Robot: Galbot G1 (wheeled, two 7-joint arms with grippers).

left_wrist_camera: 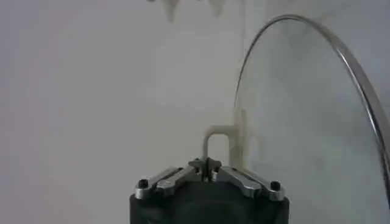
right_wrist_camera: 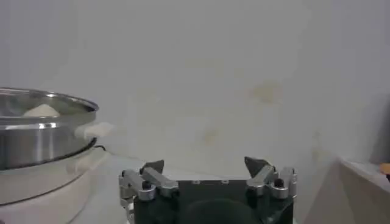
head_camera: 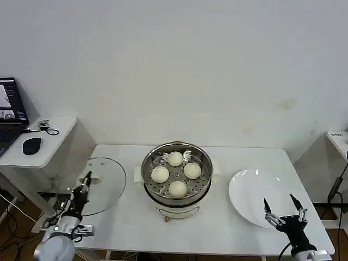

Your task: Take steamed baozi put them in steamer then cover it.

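head view: steamer (head_camera: 176,176) mid-surface (head_camera: 130,223), between my two grippers, four steamed baozi (head_camera: 175,173) on its perforated tray. glass lid (head_camera: 100,185) tilted up, just ahead of my left gripper (head_camera: 85,182), whose fingers are closed on the lid's handle. white plate (head_camera: 255,196) just ahead of my right gripper (head_camera: 283,208), fingers spread, holding nothing.

left wrist view: left gripper (left_wrist_camera: 207,167) fingers pinched together on the pale handle (left_wrist_camera: 216,143); lid (left_wrist_camera: 317,109) rim arcs beyond.

right wrist view: right gripper (right_wrist_camera: 206,167) fingers apart; steamer (right_wrist_camera: 42,134) off to one side, one baozi top (right_wrist_camera: 41,110) showing.
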